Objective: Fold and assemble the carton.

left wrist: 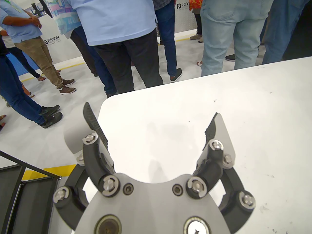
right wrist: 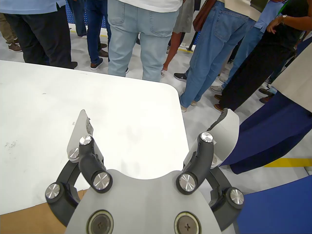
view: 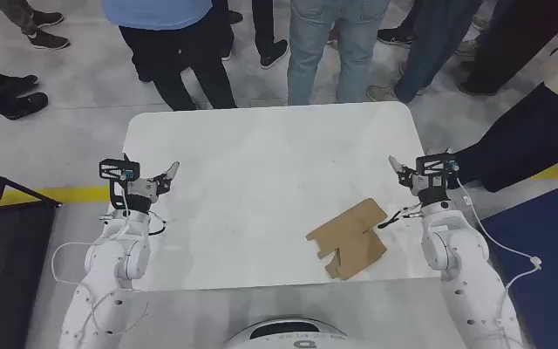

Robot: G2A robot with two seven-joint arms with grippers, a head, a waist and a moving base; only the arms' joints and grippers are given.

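The white surface (view: 261, 148) has rounded corners, and most of its far and left parts lie bare. The carton (view: 353, 236) is a flat brown cardboard blank with notched flaps. It lies unfolded toward the near right corner, with one end close to the near edge and the other angled in toward the middle. In the right wrist view a corner of the carton (right wrist: 24, 218) shows under the tool's base.

The left tool (view: 148, 166) sits at the left edge about halfway along it, well apart from the carton. Its fingers are spread wide with nothing between them: one finger hangs outside the edge and the other is over the surface (left wrist: 243, 110).

The right tool (view: 423, 164) sits at the right edge, beyond the carton's far end. It is spread wide too and empty, one finger over the surface (right wrist: 48, 98) and one past the edge. Both tools (left wrist: 151, 113) (right wrist: 154, 112) point toward the far edge.
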